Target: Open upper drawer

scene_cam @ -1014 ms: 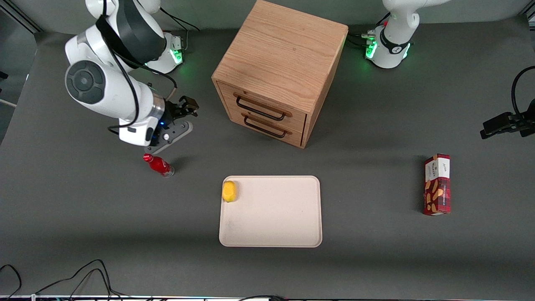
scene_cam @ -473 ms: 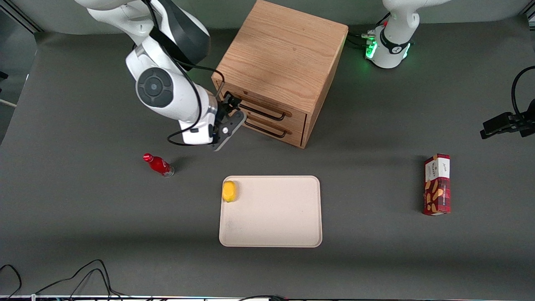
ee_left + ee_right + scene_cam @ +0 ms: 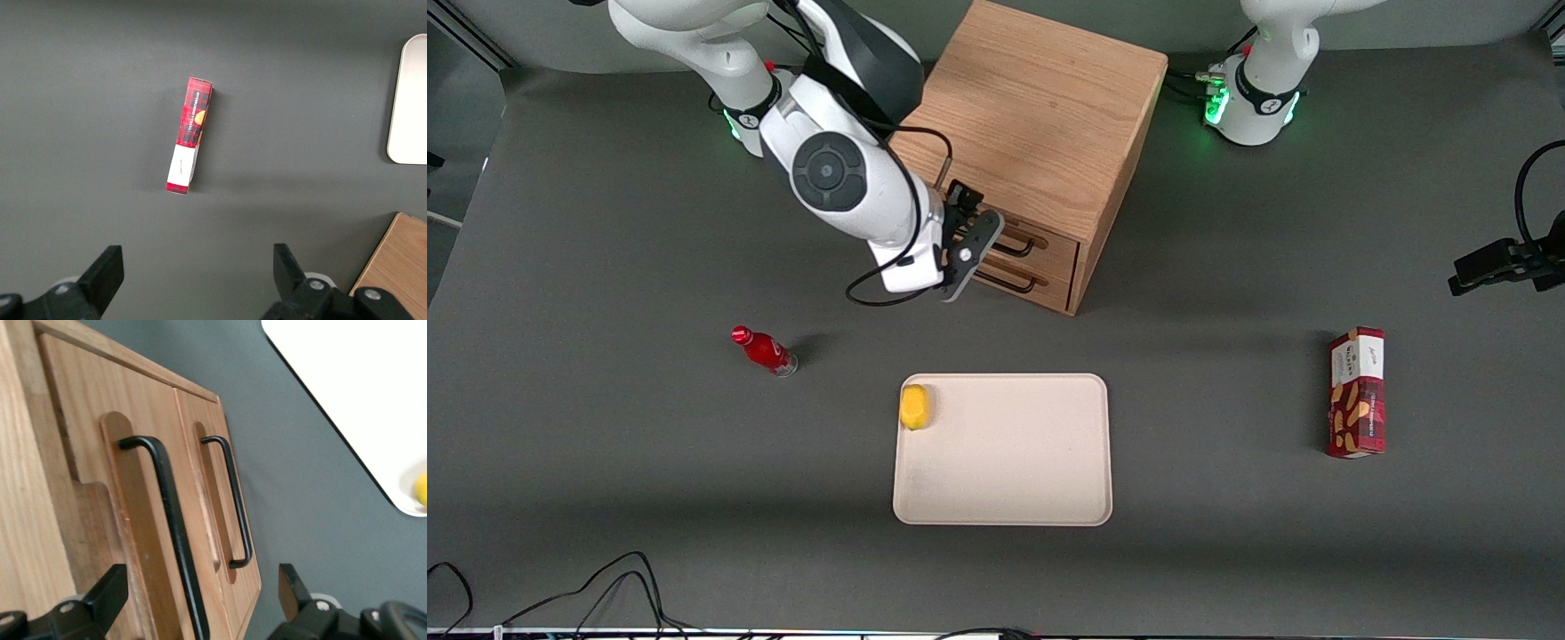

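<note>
Front view: red bottle (image 3: pixel 764 350) stands toward the working arm's end of the table. Gripper (image 3: pixel 971 233) sits directly in front of the upper drawer (image 3: pixel 1040 240), hiding most of its black handle (image 3: pixel 170 520); wrist view shows fingers (image 3: pixel 100 600) spread wide, nothing between them. Drawer looks shut, flush with the oak cabinet (image 3: pixel 1032 124), though partly covered. Cream tray (image 3: pixel 1005 480) lies nearer the camera, yellow fruit, possibly a lemon (image 3: pixel 914 406), in its corner. Red snack box (image 3: pixel 1357 392) lies toward the parked arm's end.
</note>
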`<action>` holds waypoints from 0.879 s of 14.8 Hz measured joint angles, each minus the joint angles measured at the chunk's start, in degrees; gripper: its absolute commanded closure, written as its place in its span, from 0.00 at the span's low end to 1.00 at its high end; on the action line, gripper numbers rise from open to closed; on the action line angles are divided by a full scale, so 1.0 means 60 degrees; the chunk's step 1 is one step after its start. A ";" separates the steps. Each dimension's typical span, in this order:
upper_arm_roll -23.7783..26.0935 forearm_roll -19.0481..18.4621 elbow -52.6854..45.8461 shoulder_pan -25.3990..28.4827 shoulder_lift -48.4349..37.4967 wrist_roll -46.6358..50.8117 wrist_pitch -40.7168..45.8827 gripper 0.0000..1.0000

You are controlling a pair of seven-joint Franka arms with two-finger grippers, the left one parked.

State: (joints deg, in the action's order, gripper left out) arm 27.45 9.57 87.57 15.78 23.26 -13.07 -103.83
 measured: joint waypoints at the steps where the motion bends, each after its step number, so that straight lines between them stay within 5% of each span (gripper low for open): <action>1: 0.0000 0.0000 0.0000 0.0054 0.0040 -0.0093 -0.0050 0.00; 13: -0.0040 -0.0074 0.0022 0.0046 0.0453 -0.0915 -0.0361 0.00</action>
State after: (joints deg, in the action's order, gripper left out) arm 27.22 9.13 87.70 16.06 25.97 -18.56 -105.99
